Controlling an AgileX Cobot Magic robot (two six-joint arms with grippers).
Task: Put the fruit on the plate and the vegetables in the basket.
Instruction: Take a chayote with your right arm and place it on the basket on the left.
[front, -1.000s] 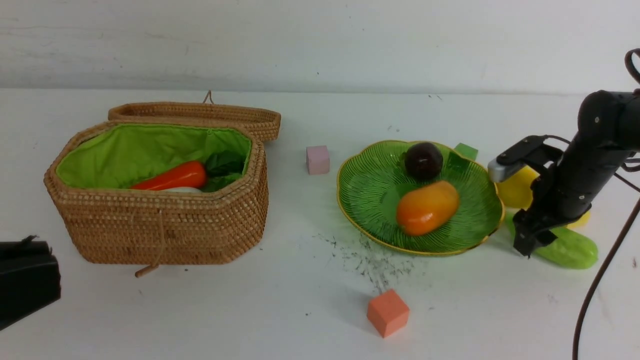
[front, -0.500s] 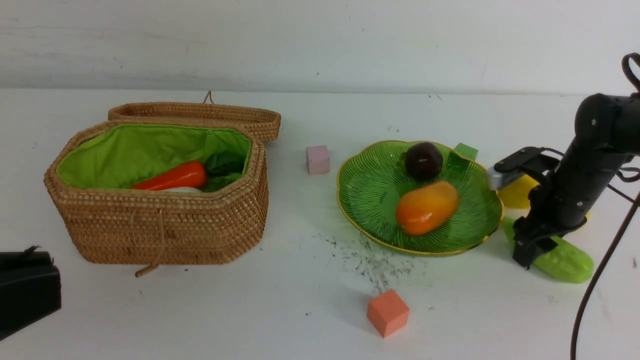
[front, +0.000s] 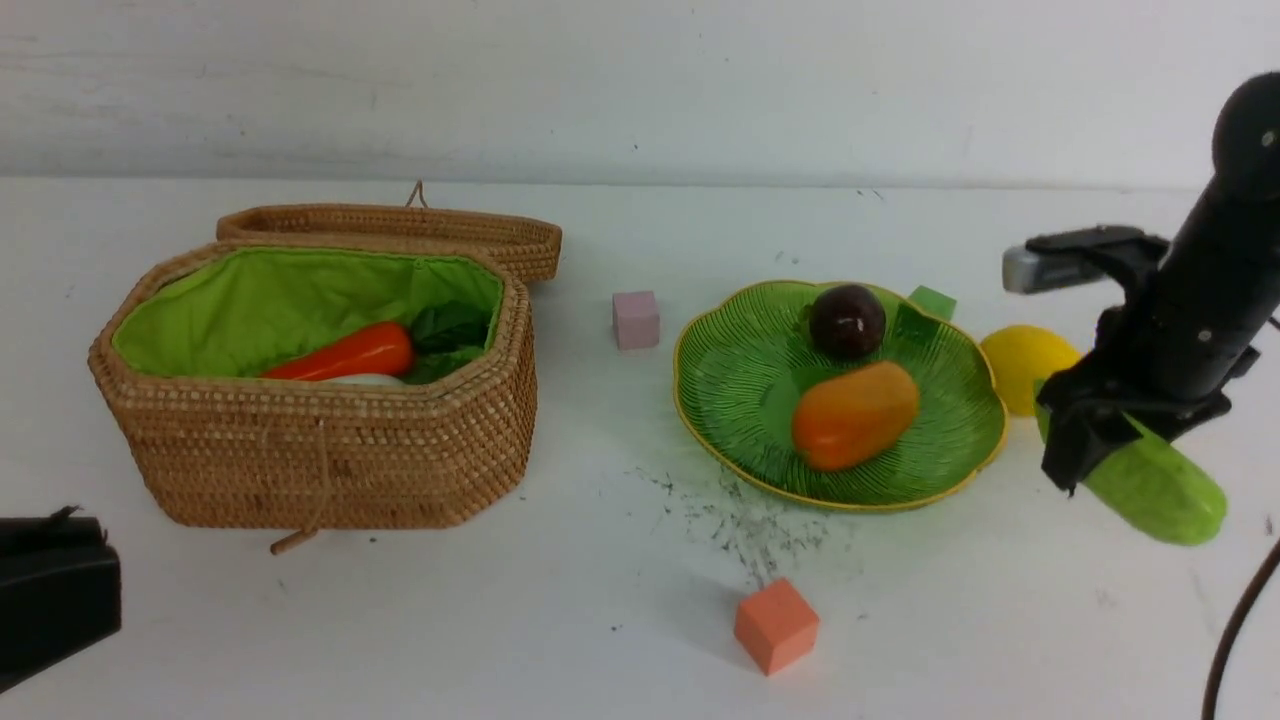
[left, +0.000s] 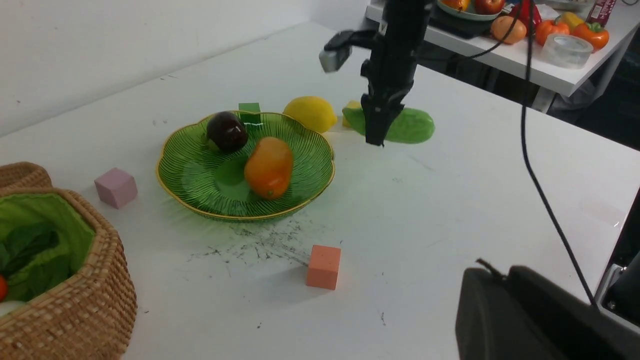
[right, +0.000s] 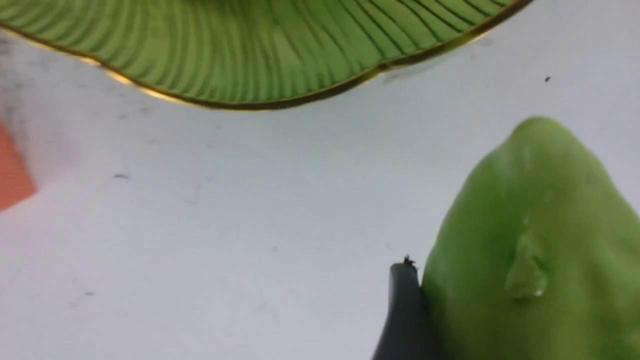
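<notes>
The bumpy light-green gourd, the only vegetable outside the basket, is pinched near one end by your right claw. The wrist view shows a black finger pressed flat to its side. Because the grip sits off its middle, the free end juts out at a slant, so carry it gently. I cannot tell whether it is clear of the white counter.

Just beside it lies the yellow lemon, close against the rim of the shallow green plate with the gold edge. It is the one fruit left to place. The orange-yellow mango and the dark purple mangosteen already sit on the plate.

Well to the left, the octagonal wicker basket stands with its hinged lid thrown back. The red pepper lies inside, so you can drop in from above. Your left claw rests at the near counter edge, pressed together on nothing.
</notes>
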